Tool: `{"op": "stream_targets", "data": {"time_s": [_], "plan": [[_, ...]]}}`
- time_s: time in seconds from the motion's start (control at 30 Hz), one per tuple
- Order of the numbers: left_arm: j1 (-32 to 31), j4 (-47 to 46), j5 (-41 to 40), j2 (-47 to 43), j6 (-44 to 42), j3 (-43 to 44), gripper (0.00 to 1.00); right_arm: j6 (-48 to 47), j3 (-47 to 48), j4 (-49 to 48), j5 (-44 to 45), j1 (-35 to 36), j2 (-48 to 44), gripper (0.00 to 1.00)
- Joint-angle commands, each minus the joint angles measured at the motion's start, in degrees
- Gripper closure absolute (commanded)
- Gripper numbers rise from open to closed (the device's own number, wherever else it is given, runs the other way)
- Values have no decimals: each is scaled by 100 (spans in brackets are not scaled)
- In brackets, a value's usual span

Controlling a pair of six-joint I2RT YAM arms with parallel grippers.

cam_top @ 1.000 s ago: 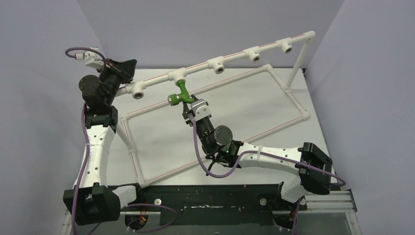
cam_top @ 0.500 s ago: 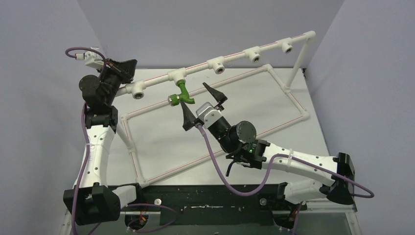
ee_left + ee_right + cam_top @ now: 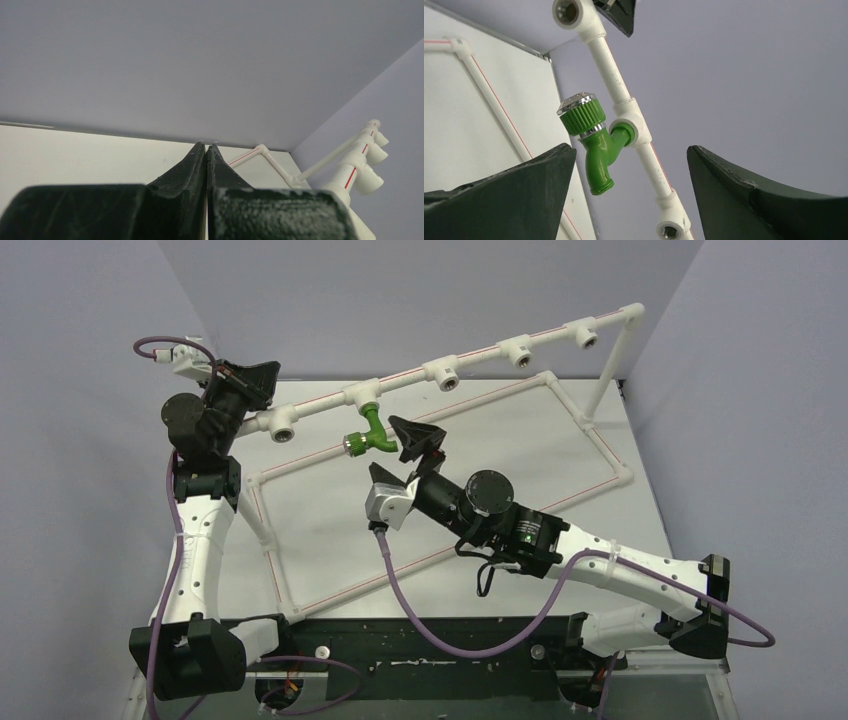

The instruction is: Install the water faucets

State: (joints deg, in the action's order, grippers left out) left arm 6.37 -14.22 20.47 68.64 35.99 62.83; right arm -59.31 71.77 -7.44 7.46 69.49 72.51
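**Mia:** What just changed?

**Ben:** The right claw (image 3: 630, 150) let go of the green faucet (image 3: 371, 430). Now it is open wide and holds nothing.

**Mia:** Did the faucet fall?

**Ben:** No. It stayed in its white tee fitting (image 3: 358, 395) on the top pipe (image 3: 480, 361). I think it is screwed in, maybe not tight yet.

**Mia:** How many are there?

**Ben:** One faucet. Five fittings, four of them empty. The left claw (image 3: 206, 150) is shut tight, with nothing I can see in it.
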Motion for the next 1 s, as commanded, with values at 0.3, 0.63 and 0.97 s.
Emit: {"op": "stream_targets", "data": {"time_s": [0.3,0.63,0.97], "plan": [[128,2024,93,738,8,-858,100,-2038,228,-100,911,14,696,24],[130,2024,106,756,14,-852,100,-2447,266,-984,1037,-186,1160,43],[137,2020,123,747,29,-858,100,-2304,284,-1370,991,-357,1392,69]]}}
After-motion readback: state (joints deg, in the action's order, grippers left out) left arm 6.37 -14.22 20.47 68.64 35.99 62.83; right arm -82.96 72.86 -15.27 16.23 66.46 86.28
